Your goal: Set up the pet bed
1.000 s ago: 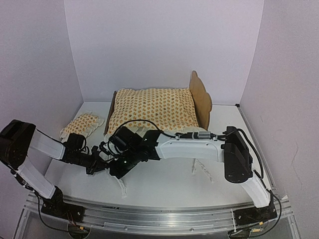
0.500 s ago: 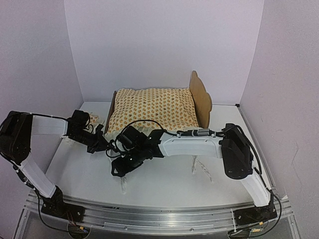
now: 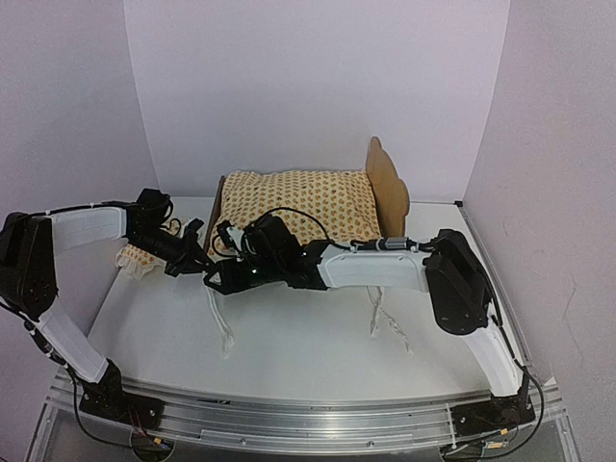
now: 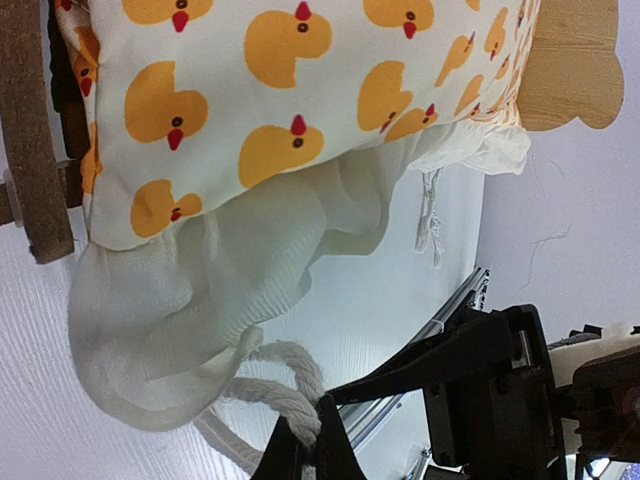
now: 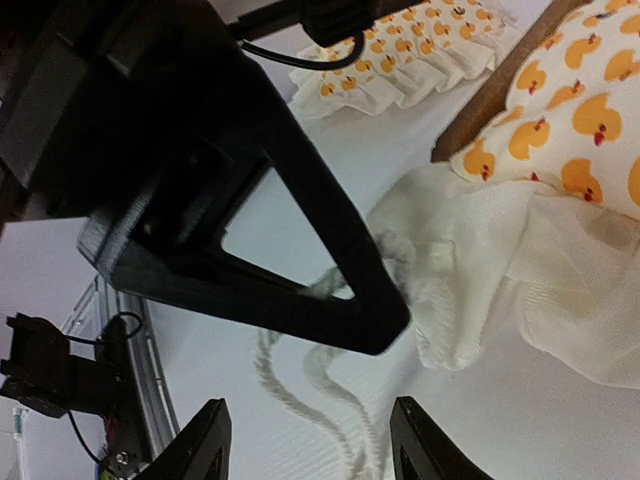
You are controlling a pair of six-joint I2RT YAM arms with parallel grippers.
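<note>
My left pincer (image 4: 312, 445) is pinched tight on the white rope tie (image 4: 280, 372) at a corner of the duck-print cushion (image 4: 300, 90). My right pincer (image 5: 310, 410) gapes wide just beside it, holding nothing. The pet bed (image 3: 388, 191) stands at the far middle of the bench (image 3: 318, 346), with that cushion lying on it.

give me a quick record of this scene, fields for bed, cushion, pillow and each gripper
pet bed: at the far side of the table
cushion: on the bed frame, corner fabric hanging over the near edge
pillow: on the table, left of the bed
left gripper: shut on the cushion's rope tie
right gripper: open, holding nothing, facing the left gripper
</note>
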